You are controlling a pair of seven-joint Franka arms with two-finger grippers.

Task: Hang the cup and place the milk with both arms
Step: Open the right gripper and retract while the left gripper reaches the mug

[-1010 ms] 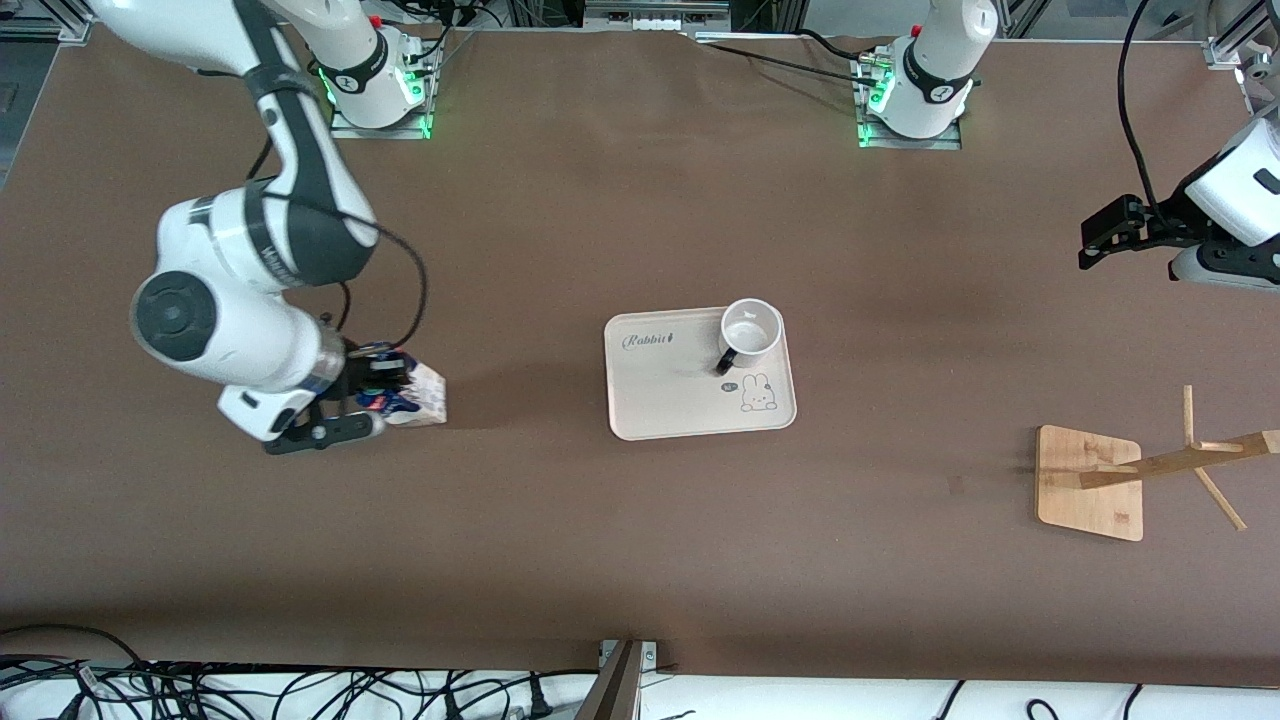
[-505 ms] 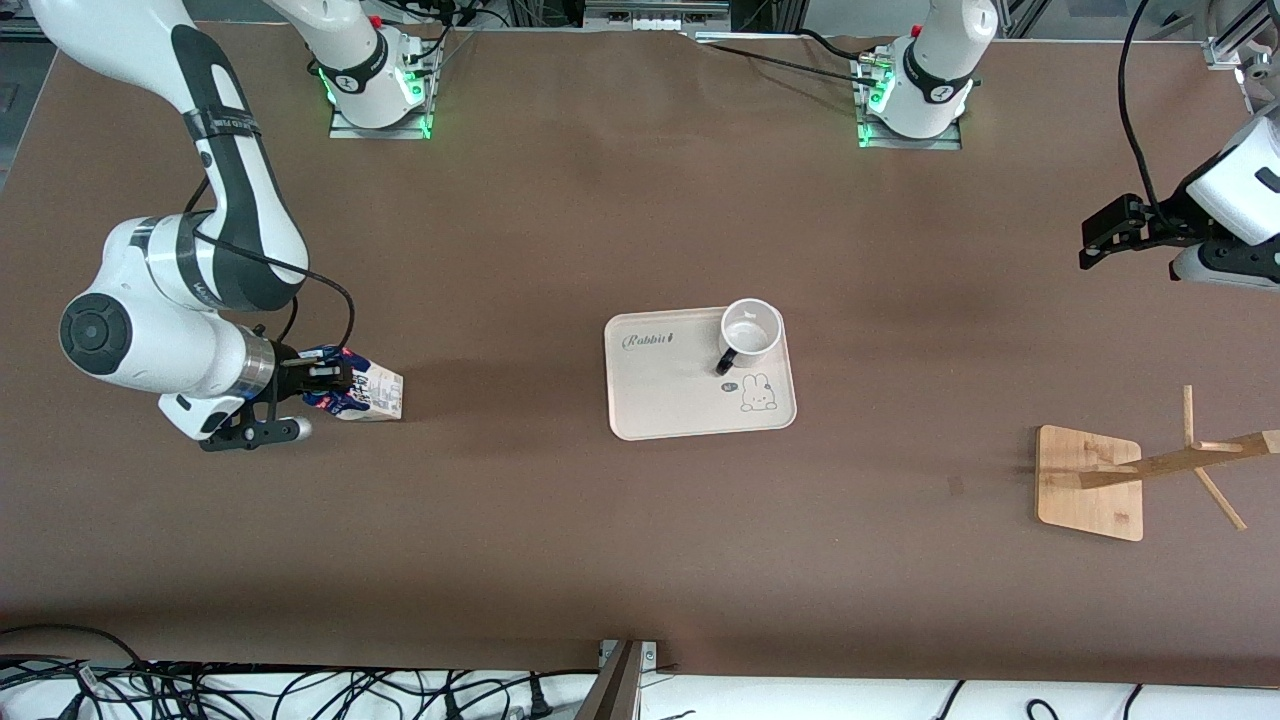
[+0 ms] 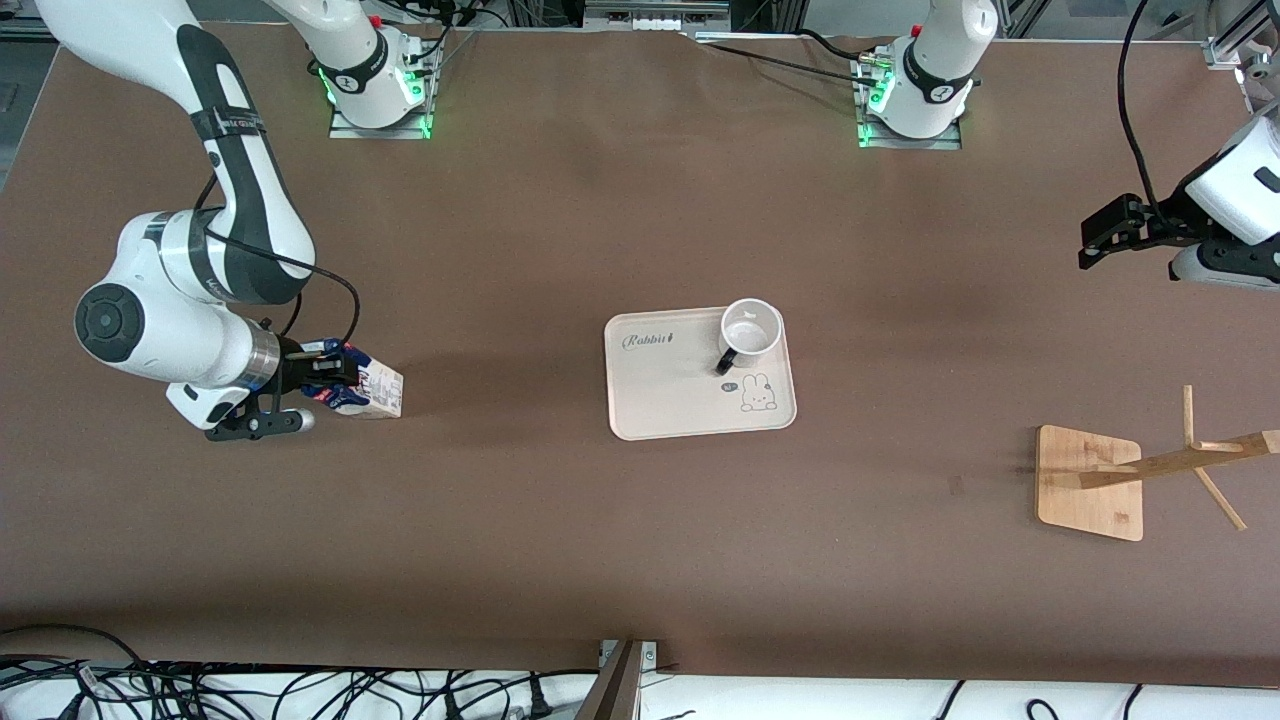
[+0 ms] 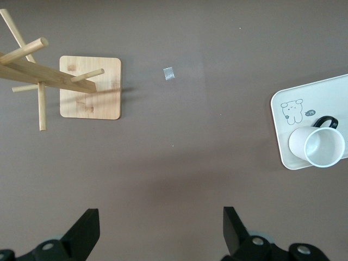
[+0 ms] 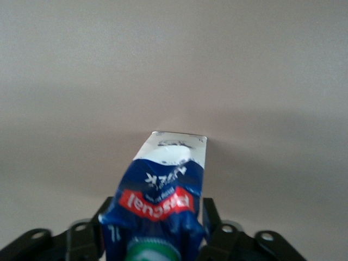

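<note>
Right tool (image 3: 335,380) sits low at the right arm's end of the tabletop (image 3: 560,560), its two black fingers (image 5: 213,217) flanking the capped end of the milk (image 3: 372,390); whether they press the carton's sides or stand just off them cannot be told from either view. The milk stands upright on the tabletop, its long axis running down from the tool, its flat bottom on the table. That axis is what the coming move seems to turn on: the carton already stands on its bottom and only has to be left standing. Nearer the middle, well apart from the carton, the tray carries the cup (image 3: 750,333), upright at the corner toward the left arm, its black handle pointing toward the front camera. The wooden rack (image 3: 1150,470) stands at the left arm's end, its pegs slanting up from a square base. Left tool (image 3: 1100,238) waits released, fingers wide apart, over bare tabletop at that end, nearer to both the rack and the cup than the right tool, so the hanging looks to be its job.
</note>
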